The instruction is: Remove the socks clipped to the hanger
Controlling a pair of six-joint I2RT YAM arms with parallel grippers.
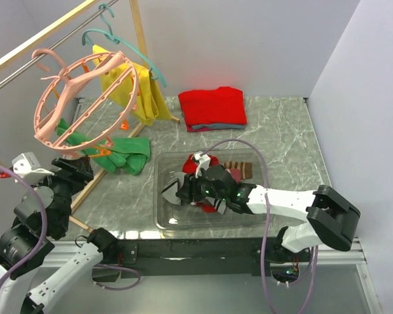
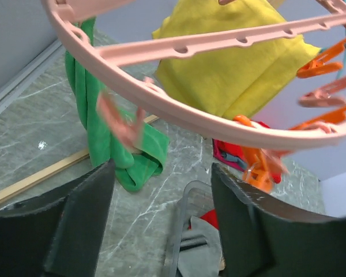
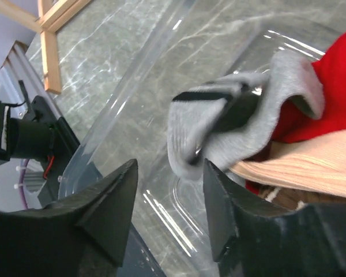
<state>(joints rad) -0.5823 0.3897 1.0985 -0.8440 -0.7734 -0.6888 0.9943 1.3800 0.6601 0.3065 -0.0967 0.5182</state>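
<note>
A clear bin (image 1: pixel 158 196) on the desk (image 1: pixel 281 131) holds the socks (image 1: pixel 239 171): grey-white, red, tan and brown-striped. The right fingers (image 3: pixel 106 205) hang apart and empty just above them. Left of the bin, the left fingers (image 2: pixel 81 222) gape, empty, beneath the hanger (image 2: pixel 219 41).

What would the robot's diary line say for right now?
left end effector: open, empty, near hanger | right end effector: open over grey sock in clear bin | green cloth hangs from hanger
</note>
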